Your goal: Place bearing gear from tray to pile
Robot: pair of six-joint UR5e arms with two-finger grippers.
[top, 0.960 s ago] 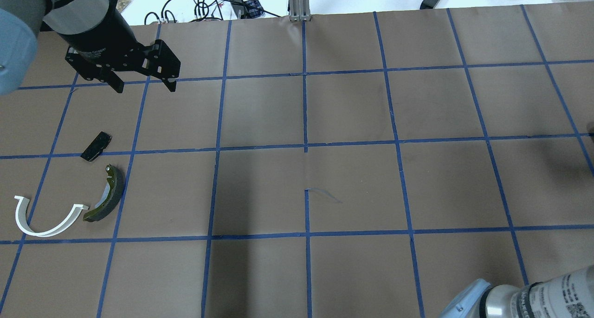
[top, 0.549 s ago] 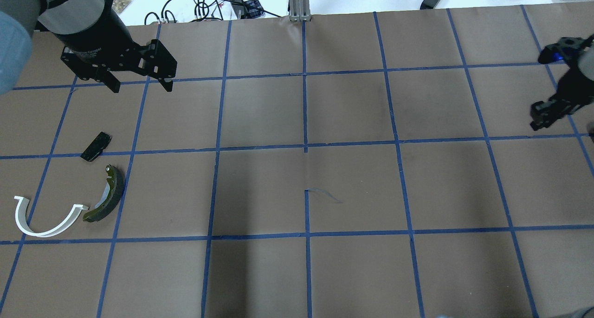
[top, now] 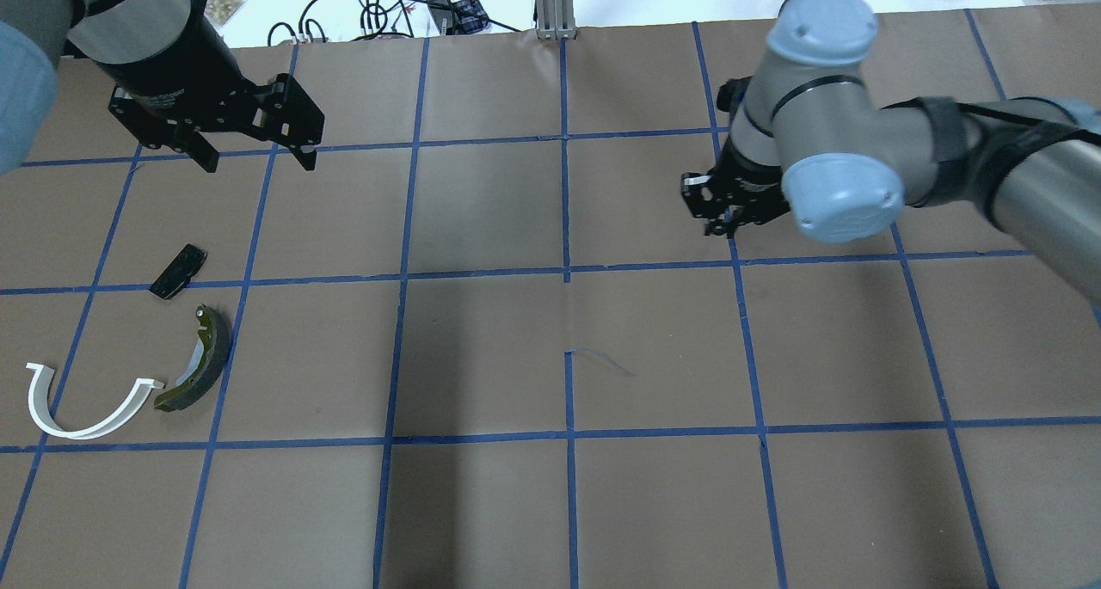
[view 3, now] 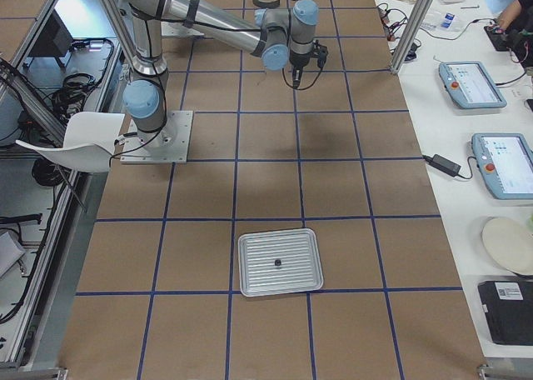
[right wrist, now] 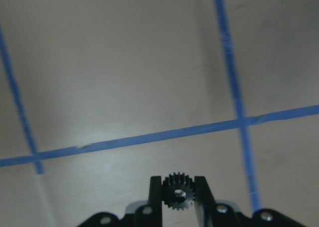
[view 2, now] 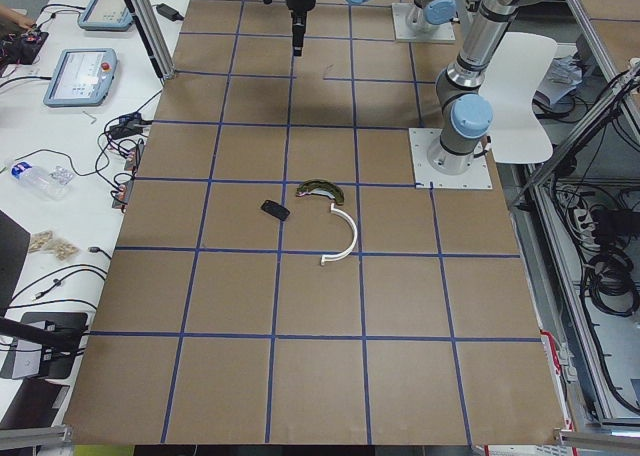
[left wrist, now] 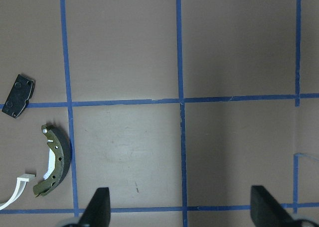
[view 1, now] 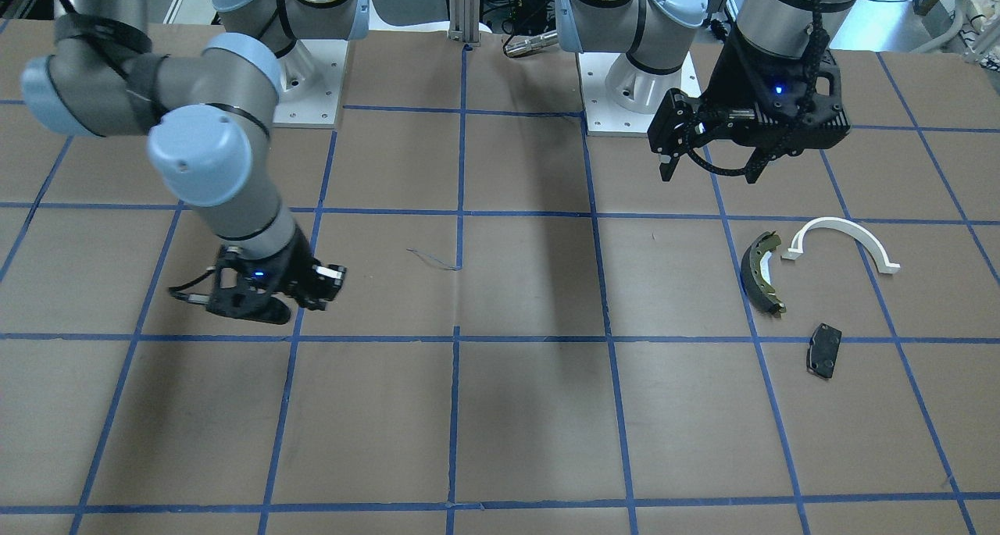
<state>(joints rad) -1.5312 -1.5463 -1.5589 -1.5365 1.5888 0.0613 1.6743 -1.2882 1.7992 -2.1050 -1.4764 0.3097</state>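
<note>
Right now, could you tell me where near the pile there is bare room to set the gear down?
Bare table runs from the brake shoe toward the centre, and between the black pad and the open left pincer. It is crowded where the white arch nearly meets the shoe.

A small black toothed bearing gear (right wrist: 177, 193) with a central bore is held between the fingers (right wrist: 156, 197) of the right gripper (right wrist: 177, 179), above the bench. The silver tray (view 3: 258, 276) lies near the bench's right edge. The pile (top: 213, 352) of brake shoe (view 1: 751, 273), white arch (view 1: 836, 224) and black pad (view 1: 823, 350) is spread loosely near the left edge.
</note>
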